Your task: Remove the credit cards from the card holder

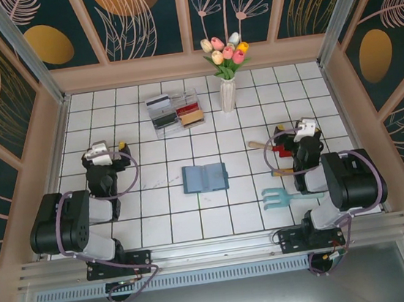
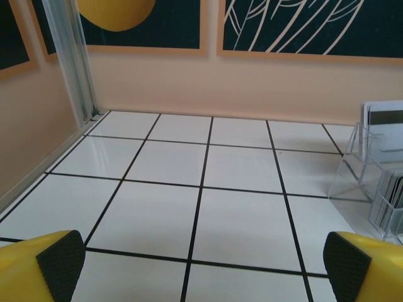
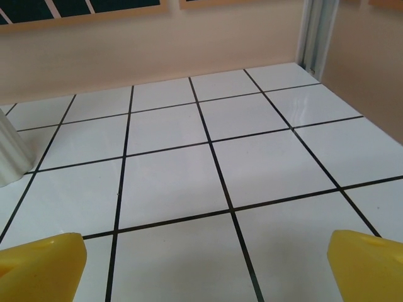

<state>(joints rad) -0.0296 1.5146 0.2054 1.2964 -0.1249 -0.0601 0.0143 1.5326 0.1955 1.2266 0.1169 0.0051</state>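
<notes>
Left gripper [image 1: 117,152] gapes wide, empty; the card holder [image 1: 205,178] lies flat at its 4 o'clock, long axis 9-to-3, about midway between arms; credit cards [image 1: 189,114] sit in the clear tray [image 1: 189,93] at 2; right gripper [image 1: 293,140] equally wide, empty, holder at its 8

Glossy white tiles with dark matt grout lines cover the bench [image 1: 159,222], catching reflections beside the brushed metal post [image 2: 75,63]; a clear, glassy plastic tray [image 2: 371,170] holds smooth plastic credit cards [image 1: 182,113]. The teal card holder [image 1: 205,178] looks matt, its material hard to tell; the white vase [image 1: 228,95] is ribbed with a dull sheen. The left claw [image 2: 201,261] has smooth yellow plastic fingers faced with rough, black, knurled pads [image 2: 60,264]; the right claw [image 3: 204,264] shows the same smooth yellow plastic.
</notes>
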